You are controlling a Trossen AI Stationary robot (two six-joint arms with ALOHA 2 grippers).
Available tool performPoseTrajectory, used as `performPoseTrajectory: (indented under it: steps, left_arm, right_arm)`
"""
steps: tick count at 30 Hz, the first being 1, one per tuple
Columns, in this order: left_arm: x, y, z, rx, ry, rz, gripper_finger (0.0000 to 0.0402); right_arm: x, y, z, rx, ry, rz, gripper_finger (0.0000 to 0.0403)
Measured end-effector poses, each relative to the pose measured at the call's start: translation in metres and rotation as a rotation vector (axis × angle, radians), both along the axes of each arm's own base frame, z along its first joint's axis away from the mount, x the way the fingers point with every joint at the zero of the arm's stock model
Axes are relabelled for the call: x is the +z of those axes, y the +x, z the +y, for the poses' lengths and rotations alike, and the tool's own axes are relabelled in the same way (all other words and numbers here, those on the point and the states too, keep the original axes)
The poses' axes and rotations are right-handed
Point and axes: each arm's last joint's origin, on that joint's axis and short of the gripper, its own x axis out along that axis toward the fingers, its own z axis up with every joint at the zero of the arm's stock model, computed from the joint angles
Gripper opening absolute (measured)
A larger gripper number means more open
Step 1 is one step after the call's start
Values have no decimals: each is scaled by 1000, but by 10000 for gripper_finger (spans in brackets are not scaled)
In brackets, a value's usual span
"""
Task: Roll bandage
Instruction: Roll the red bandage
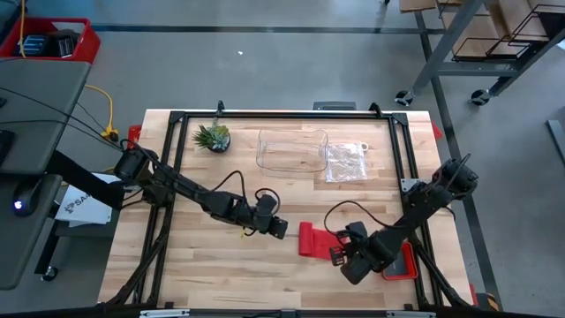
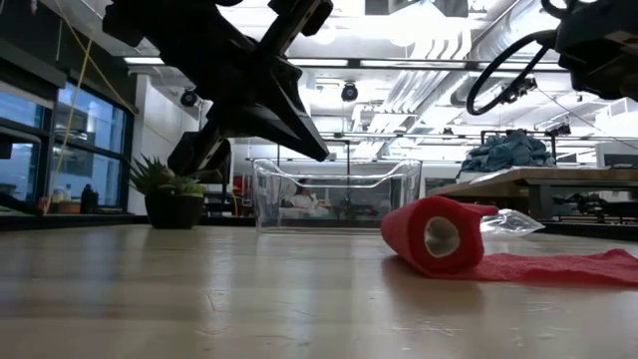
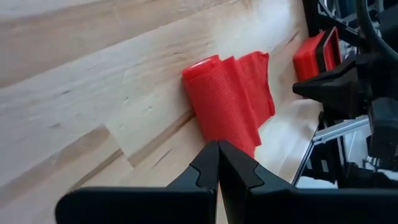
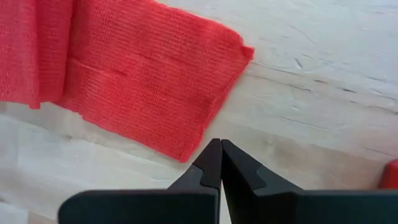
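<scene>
**Red bandage lies part-rolled between two closed grippers**

The bandage [image 1: 316, 239] sits on the wooden table [image 1: 203, 274], toward the near right part of the top, between the two arms. The left gripper [image 1: 281, 228] hangs just to the roll's left, its fingers pinched together on nothing, tips aimed at the roll and apart from it. The right gripper [image 1: 335, 253] is at the bandage's other end, over the loose tail, likewise clenched and empty; in its wrist view the fingertips [image 4: 219, 163] meet just off the tail's edge [image 4: 149, 74].

The bandage is bright red knit fabric, rolled at its left end into a stubby cylinder [image 2: 436, 235] with a pale hollow core, lying on its side. From the roll a short flat tail [image 2: 558, 267] runs out along the table toward the right arm, ending in a squared corner. The left wrist view shows the roll [image 3: 217, 102] slightly loose, its layers fanned at one side.

Behind it stand a clear bin [image 1: 292, 150], a crinkly plastic bag [image 1: 347, 162] and a small potted plant [image 1: 213, 137]. A red tray [image 1: 404, 262] lies at the right arm's side.
</scene>
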Motion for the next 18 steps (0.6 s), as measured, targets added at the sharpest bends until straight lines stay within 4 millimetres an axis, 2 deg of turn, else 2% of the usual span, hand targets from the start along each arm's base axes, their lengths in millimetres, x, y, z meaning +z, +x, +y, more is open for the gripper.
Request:
performPoseTrajectory:
  steps: [7, 11, 14, 18]
  left_arm:
    - [-7, -1, 0, 35, -36, 46, 0]
    - [-14, -5, 1, 31, 11, 187, 0]
    - [-11, -1, -3, -28, 54, 220, 0]
    - [-2, 8, -8, -46, 101, 176, 0]
  right_arm:
    - [0, 7, -9, 38, 7, 26, 0]
    - [0, 12, -16, 54, 11, 45, 0]
    - [0, 13, -20, 64, 3, 60, 0]
    - [1, 10, -23, 68, 9, 111, 0]
